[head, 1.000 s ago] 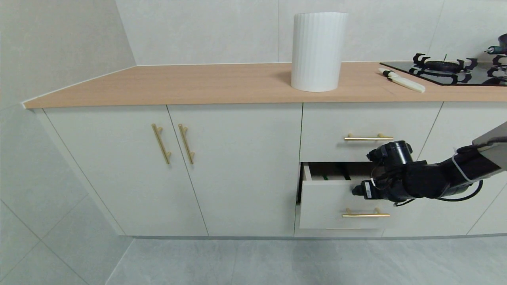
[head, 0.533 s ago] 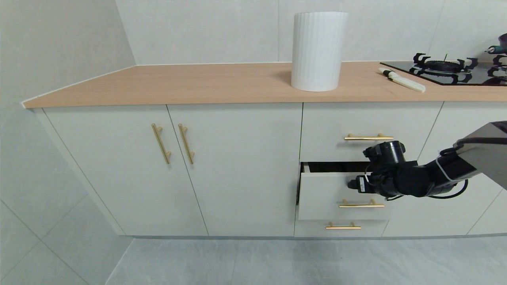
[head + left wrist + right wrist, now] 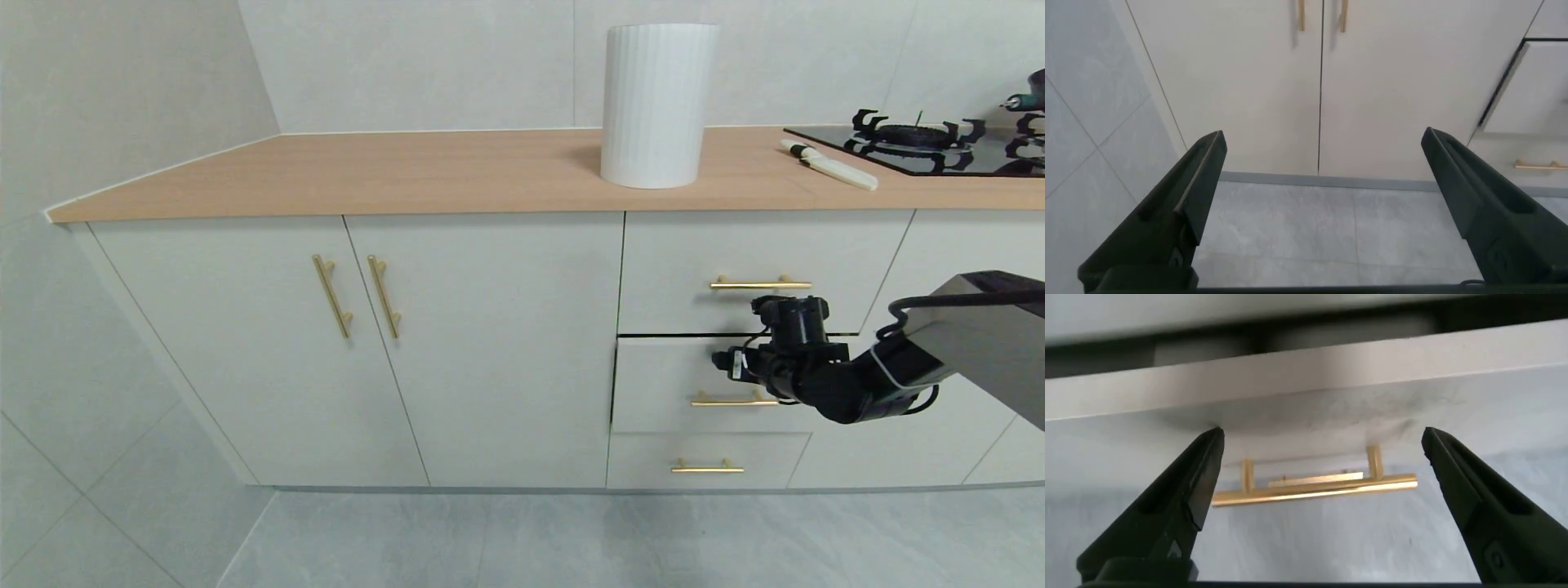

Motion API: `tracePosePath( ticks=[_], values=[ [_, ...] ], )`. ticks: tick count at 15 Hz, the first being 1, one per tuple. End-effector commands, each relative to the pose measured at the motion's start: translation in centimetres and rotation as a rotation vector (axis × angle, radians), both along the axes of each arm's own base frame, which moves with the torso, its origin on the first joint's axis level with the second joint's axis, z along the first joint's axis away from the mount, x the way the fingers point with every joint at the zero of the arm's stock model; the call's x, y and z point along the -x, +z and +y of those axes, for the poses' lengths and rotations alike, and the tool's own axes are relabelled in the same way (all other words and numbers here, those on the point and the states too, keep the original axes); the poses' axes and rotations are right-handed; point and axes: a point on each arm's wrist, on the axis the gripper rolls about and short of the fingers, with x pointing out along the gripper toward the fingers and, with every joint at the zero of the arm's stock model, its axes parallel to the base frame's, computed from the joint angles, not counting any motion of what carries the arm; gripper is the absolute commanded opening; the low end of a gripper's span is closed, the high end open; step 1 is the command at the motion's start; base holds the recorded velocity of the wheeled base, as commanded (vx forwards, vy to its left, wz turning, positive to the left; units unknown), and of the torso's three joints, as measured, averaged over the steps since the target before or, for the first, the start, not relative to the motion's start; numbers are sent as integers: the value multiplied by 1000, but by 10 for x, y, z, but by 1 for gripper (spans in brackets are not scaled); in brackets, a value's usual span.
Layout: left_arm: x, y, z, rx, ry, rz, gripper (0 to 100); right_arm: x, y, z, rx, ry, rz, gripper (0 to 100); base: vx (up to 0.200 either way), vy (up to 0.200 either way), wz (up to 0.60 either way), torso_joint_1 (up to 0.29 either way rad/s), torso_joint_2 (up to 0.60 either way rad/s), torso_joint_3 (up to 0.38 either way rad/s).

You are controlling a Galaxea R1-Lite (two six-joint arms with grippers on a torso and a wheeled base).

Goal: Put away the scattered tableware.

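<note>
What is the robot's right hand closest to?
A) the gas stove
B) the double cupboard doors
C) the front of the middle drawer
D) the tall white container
C: the right hand hovers open at the front of the middle drawer, just above its gold handle.

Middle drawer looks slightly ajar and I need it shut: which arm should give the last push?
Right. Its open right gripper is right at the middle drawer front, just above the gold handle. The left gripper hangs low, facing the cabinet doors and floor, aside of that drawer.
</note>
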Motion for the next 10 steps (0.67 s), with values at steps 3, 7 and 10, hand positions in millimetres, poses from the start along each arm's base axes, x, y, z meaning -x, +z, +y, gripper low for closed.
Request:
tracePosePath(
  ticks=[3, 7, 10],
  values=[
    [0, 0, 0, 1, 0, 0, 100, -10, -17, 1, 8, -34, -30, 100, 0, 0, 0, 0, 0, 0],
    [0, 0, 0, 1, 0, 0, 100, -15, -12, 1, -20, -67, -63, 100, 0, 0, 0, 0, 0, 0],
    [0, 0, 0, 1, 0, 0, 100, -15, -10, 1, -24, -74, -70, 100, 0, 0, 0, 0, 0, 0]
  ],
)
